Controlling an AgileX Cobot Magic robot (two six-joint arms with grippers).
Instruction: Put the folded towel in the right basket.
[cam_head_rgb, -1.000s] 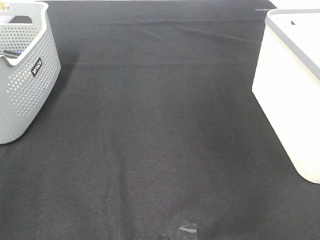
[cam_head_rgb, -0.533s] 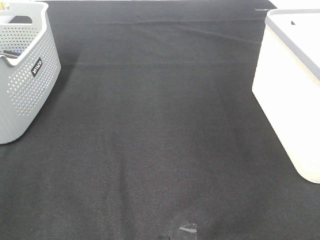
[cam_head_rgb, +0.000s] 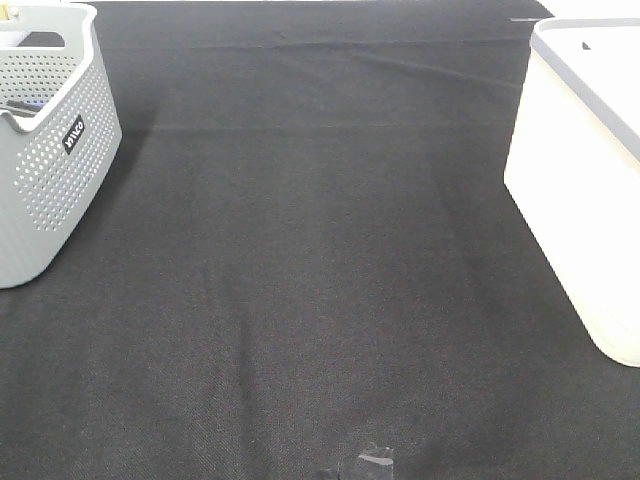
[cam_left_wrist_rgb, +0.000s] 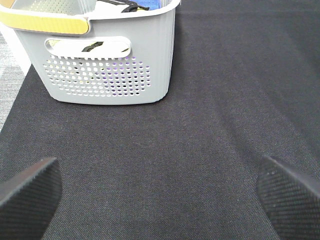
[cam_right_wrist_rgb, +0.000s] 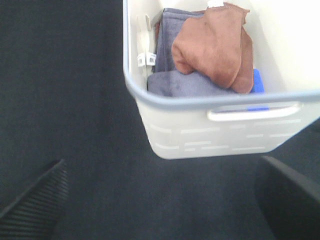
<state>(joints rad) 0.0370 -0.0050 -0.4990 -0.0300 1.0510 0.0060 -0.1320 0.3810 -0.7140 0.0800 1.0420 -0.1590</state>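
Both the left gripper (cam_left_wrist_rgb: 160, 192) and right gripper (cam_right_wrist_rgb: 160, 192) hang apart, empty. Inside the white plastic right basket (cam_right_wrist_rgb: 220, 135), the rust-brown folded towel (cam_right_wrist_rgb: 215, 42) rests loosely heaped; it may unfold.

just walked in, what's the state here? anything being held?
Nothing is held. The left gripper and right gripper are both open above the black cloth. The white right basket already holds a brown towel on purple-grey ones. The grey perforated left basket stands apart.
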